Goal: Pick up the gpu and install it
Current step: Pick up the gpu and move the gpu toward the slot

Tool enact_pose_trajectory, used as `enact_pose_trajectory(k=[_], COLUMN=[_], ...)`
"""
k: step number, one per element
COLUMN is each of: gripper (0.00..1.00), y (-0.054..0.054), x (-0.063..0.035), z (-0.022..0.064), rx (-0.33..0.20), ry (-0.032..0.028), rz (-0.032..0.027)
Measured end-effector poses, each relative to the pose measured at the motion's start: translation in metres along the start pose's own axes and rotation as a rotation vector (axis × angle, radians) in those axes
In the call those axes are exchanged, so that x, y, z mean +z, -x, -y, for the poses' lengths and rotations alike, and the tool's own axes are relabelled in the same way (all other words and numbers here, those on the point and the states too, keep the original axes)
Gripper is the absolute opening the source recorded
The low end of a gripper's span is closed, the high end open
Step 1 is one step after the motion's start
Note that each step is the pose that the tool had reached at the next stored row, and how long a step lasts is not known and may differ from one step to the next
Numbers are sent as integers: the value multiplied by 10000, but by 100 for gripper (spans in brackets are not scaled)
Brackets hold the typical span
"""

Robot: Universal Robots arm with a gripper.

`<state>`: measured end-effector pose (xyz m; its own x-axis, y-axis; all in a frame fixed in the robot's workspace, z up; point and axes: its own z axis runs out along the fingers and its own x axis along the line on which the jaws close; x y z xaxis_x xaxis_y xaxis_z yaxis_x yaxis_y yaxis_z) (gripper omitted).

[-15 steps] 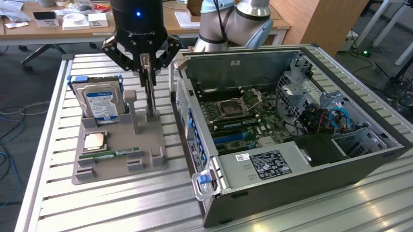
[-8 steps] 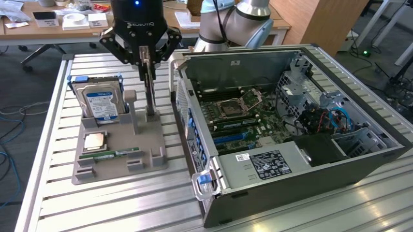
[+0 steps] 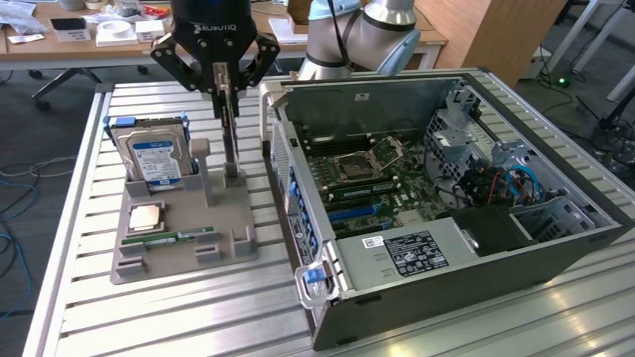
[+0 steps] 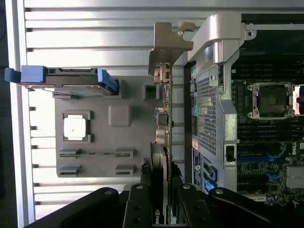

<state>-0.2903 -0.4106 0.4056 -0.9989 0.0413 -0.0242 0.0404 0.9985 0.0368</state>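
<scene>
Wrist view | gripper (image 4: 160, 184) releases gpu (image 4: 159, 156) upright over stand (image 4: 118, 137) | best: lift straight, avoid tilt.

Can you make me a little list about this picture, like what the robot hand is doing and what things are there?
hand: black robot hand, opening around the card's top edge
card: thin dark graphics card with silver bracket, upright, lower end at the holder
holder: grey plastic tray
on the holder: silver hard drive with blue-white label, narrow green memory stick, square silver chip
computer: open dark metal case, beside the holder
</scene>
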Motion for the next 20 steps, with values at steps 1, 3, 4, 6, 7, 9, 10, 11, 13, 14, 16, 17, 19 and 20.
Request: enact_pose_trajectory(k=[1, 3, 4, 6, 7, 9, 10, 11, 13, 14, 16, 17, 19, 20], gripper=[26, 26, 26, 26, 26, 26, 26, 26, 26, 26, 26, 26, 26, 26], y=[0, 0, 0, 0, 0, 0, 1, 1, 0, 1, 1, 1, 1, 1], x=[-8, -12, -12, -12, -13, -13, -13, -14, -24, -29, -41, -49, -61, -62], z=[0, -1, -1, -1, -1, -1, -1, -1, -1, -1, -2, -2, -2, -2], rx=[0, 0, 0, 0, 0, 1, 0, 0, 1, 1, 0, 1, 0, 1], ry=[0, 1, 4, 5, 5, 6, 6, 7, 6, 8, 8, 8, 8, 9], rz=[-1, 0, 0, 0, -1, -1, -1, -1, -2, -1, -1, -1, -1, 0])
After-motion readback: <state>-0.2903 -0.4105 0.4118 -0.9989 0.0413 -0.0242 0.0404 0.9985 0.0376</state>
